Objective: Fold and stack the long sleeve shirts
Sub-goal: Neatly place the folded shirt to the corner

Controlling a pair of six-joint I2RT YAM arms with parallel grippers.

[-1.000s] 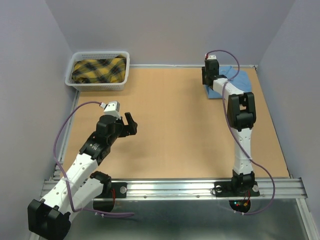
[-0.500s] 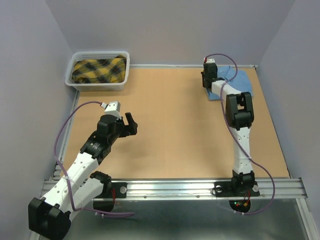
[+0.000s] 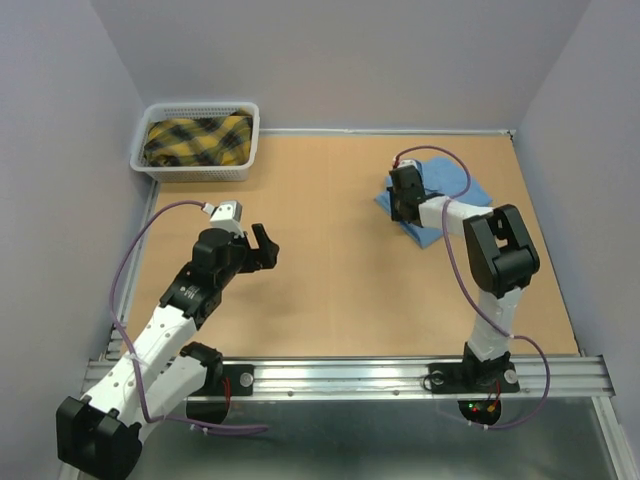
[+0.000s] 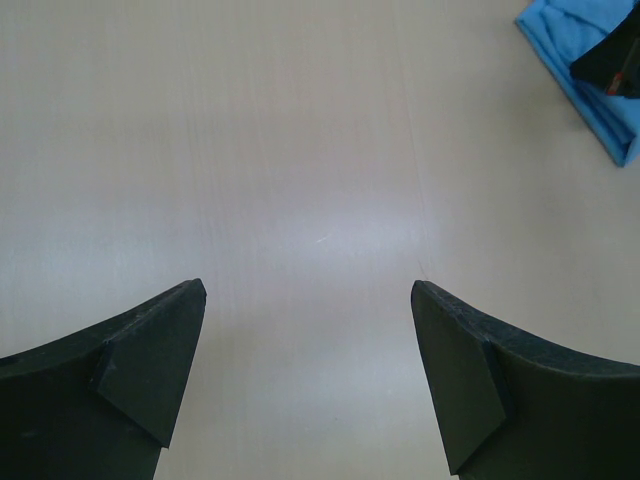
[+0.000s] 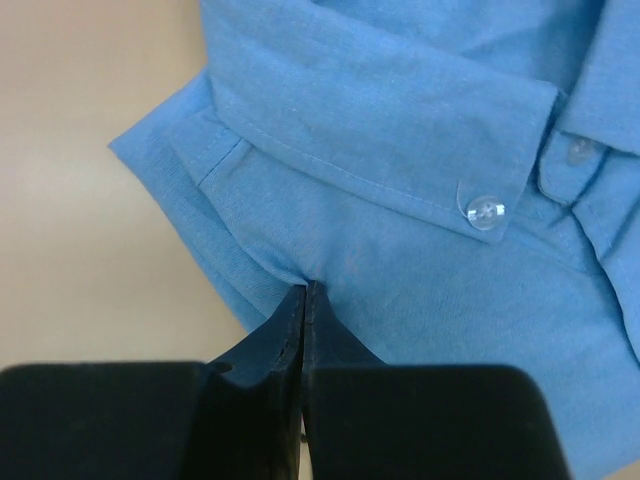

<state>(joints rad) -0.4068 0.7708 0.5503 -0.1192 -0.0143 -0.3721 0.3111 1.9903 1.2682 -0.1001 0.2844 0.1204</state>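
Observation:
The folded light blue shirt (image 3: 440, 195) lies on the table right of centre. It fills the right wrist view (image 5: 420, 200), collar and buttons showing, and shows at the top right of the left wrist view (image 4: 580, 50). My right gripper (image 3: 403, 200) is shut, its fingertips (image 5: 304, 292) pinching a fold of the shirt near its left edge. My left gripper (image 3: 262, 247) is open and empty over bare table at the left; its two fingers (image 4: 150, 350) stand wide apart.
A white basket (image 3: 150, 165) at the back left holds a folded yellow and black plaid shirt (image 3: 197, 140). Grey walls close in the table on three sides. A metal rail (image 3: 350, 375) runs along the near edge.
My right gripper has pulled the blue shirt from the back right corner toward the table's middle and nearer. The right arm has folded back. The left arm has not moved.

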